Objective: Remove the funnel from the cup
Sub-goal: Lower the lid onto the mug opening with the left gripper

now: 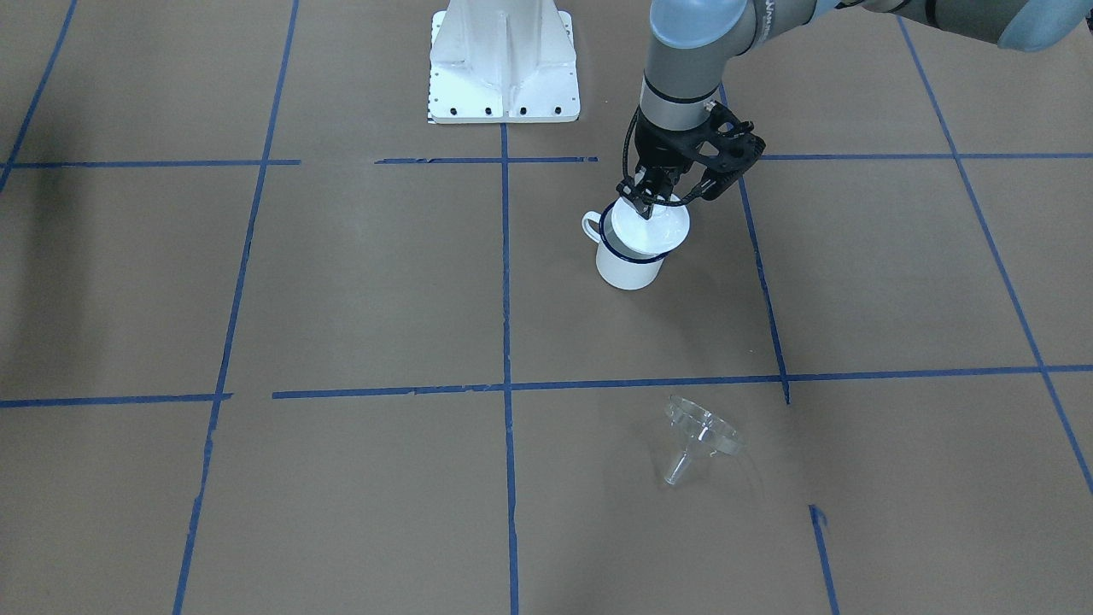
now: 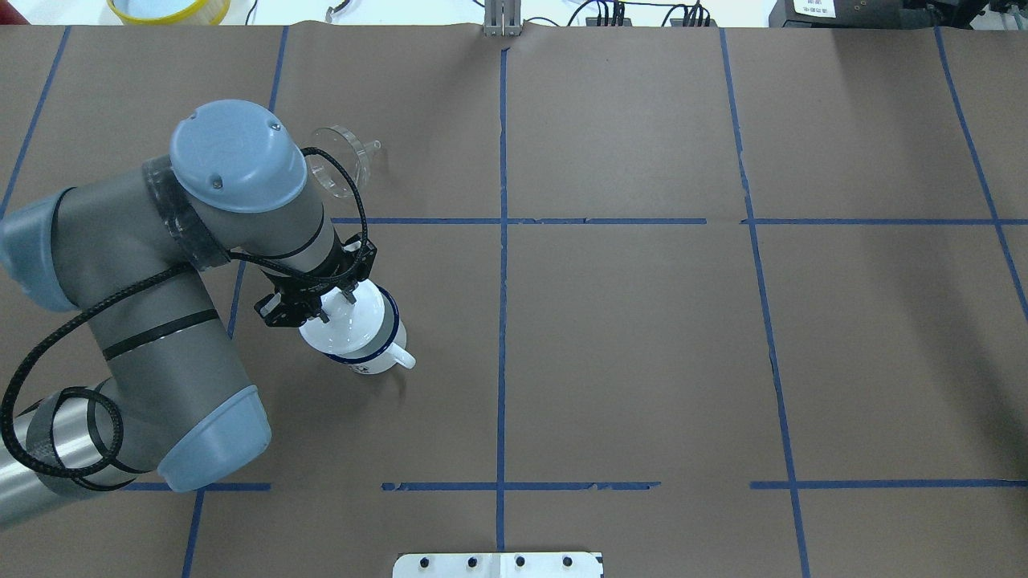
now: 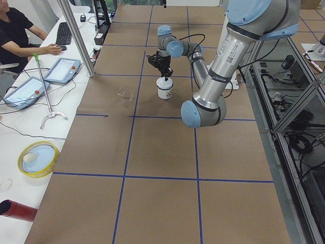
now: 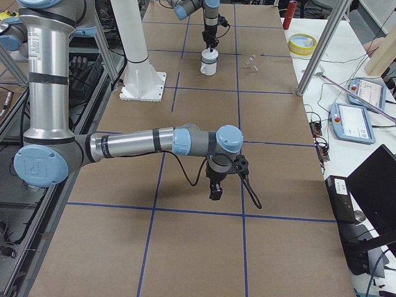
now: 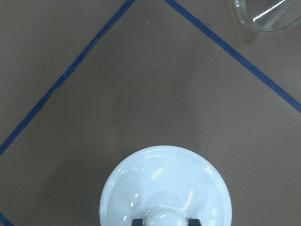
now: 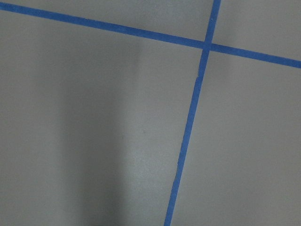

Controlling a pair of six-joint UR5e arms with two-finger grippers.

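Pinching the knob [image 5: 163, 217] of the lid [image 1: 662, 229] atop the cup [image 1: 628, 269], the left pincer [image 1: 651, 198] would best have moved straight and level; the funnel [image 1: 702, 431] already lay on its side, lower right in the front view, well apart.

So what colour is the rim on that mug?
Dark blue rim on a white mug; clearest in the front-facing view.

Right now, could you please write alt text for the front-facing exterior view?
The left gripper pinches the knob of a white domed lid over a white mug on a brown table. A clear funnel lies on its side nearer the camera, apart from the mug.
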